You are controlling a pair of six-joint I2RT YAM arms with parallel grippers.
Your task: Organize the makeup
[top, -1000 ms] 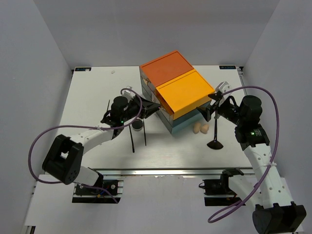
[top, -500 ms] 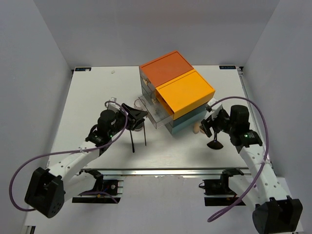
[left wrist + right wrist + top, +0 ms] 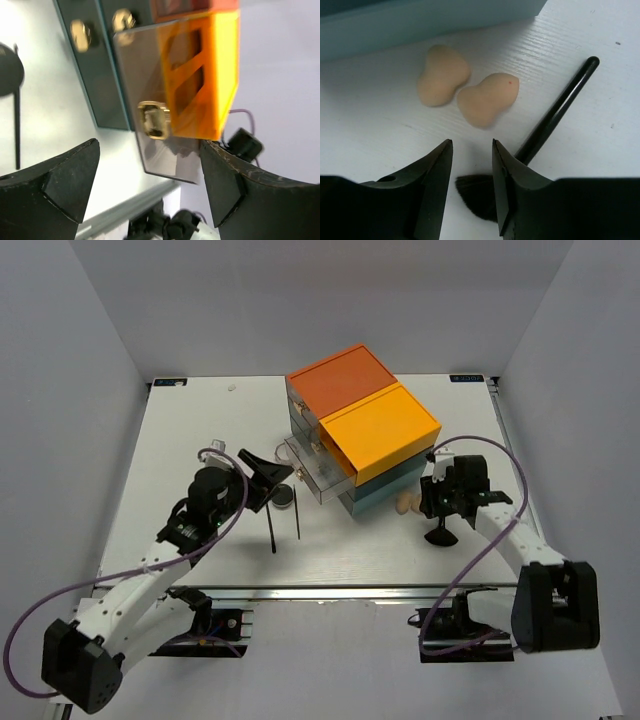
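In the overhead view the drawer box [image 3: 380, 430] sits in the upper middle of the table [image 3: 200, 420], orange and yellow on top and teal at its base; a clear drawer [image 3: 315, 475] juts out from its lower-left face. The left end effector [image 3: 148, 150] stands left of centre, its fingers spread wide and gripping nothing; in its wrist view the drawer's gold handle [image 3: 153, 120] shows between the two fingers, apart from both. The round black compact [image 3: 284, 496] lies just below and right of that end effector, beside the drawer; the two thin black sticks [image 3: 272, 528] lie near each other on the table right below the compact, both running up and down the frame.

To the right of centre, the right end effector [image 3: 472, 145] hovers low over the table with only a narrow gap between its fingers; two beige sponges [image 3: 442, 75] lie side by side just beyond its tips, close to the teal wall. The black brush [image 3: 555, 112] lies with its handle slanting to the upper right and its bristle head in the gap between the fingers; whether they pinch it cannot be told.
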